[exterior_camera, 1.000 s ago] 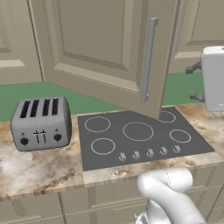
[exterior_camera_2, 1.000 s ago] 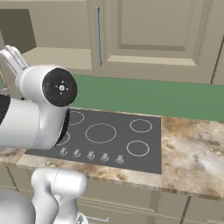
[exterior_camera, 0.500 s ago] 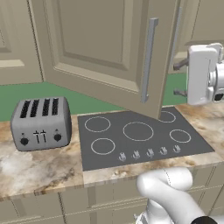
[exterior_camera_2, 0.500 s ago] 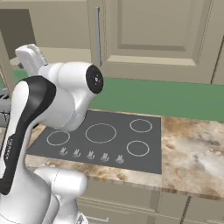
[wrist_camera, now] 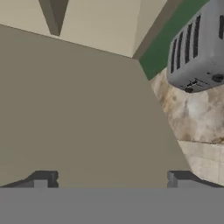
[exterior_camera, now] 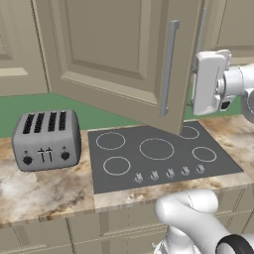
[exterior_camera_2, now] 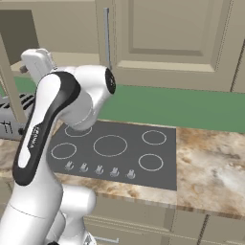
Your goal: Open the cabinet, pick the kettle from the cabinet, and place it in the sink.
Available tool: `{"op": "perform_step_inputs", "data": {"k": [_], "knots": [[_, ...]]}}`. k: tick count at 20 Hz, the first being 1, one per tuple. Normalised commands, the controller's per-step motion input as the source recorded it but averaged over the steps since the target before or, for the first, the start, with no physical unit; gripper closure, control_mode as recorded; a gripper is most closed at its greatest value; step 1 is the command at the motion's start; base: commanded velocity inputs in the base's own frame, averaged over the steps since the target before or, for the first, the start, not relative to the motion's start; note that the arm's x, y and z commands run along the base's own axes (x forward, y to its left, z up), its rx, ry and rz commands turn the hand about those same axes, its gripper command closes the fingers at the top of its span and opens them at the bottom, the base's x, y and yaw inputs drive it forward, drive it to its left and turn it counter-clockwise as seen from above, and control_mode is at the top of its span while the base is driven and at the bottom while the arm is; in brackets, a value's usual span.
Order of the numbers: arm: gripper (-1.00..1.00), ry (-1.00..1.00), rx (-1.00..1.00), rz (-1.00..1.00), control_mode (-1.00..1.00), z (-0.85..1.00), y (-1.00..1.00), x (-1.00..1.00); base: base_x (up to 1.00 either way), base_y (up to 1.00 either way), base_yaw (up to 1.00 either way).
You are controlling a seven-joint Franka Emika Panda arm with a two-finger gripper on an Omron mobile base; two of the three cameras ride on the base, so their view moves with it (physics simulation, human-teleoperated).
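Since a second ago the white hand has swung left in the left base view, from the frame's right edge to just behind the swung-open door's free edge; in the right base view the arm now rears up tall at left, where before it came in level from the left edge, its bulky joint at mid-height. Base has not driven: cooktop and toaster sit where they were.

Cabinet [exterior_camera: 114, 49]: beige wall unit, one door hanging open out over the cooktop, its long silver bar handle [exterior_camera: 167, 67] upright near the free edge. In the right base view the opened bay is a dark recess at upper left; what sits inside cannot be made out. Neighbouring doors shut.

Claw [wrist_camera: 111, 178]: two dark fingertips [wrist_camera: 43, 178] stand far apart, nothing between them. It faces a flat beige panel at close range, apparently the door's inner face; contact cannot be told.

Kettle: not located in any current picture. Sink likewise outside the framing.

Table [exterior_camera: 44, 191]: mottled brown stone top. Grey four-slot toaster [exterior_camera: 45, 138] at left, standing apart from the black cooktop [exterior_camera: 158, 154] with white rings and a knob row along its front edge. Green backsplash behind. In the hand view the toaster [wrist_camera: 199, 48] appears tilted at upper right, on the same stone.
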Motion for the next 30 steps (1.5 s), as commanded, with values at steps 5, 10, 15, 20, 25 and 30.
{"op": "perform_step_inputs", "data": {"k": [5,10,15,20,25,30], "knots": [[-1.00,0.00,0.10,0.25,-1.00,0.00,0.15,0.15,0.00,0.00,0.00],[-1.00,-0.04,0.01,0.28,-1.00,0.00,0.34,-0.14,0.00,0.00,0.00],[-1.00,-0.08,0.00,0.26,-1.00,0.00,0.34,-0.37,0.00,0.00,0.00],[-1.00,-0.15,0.00,0.20,-1.00,0.00,0.29,-0.48,0.00,0.00,0.00],[-1.00,-0.21,0.00,0.06,-1.00,-0.02,0.39,-0.48,0.00,0.00,0.00],[-1.00,-0.31,0.00,-0.02,-1.00,-0.09,0.52,-0.37,0.00,0.00,0.00]]}}
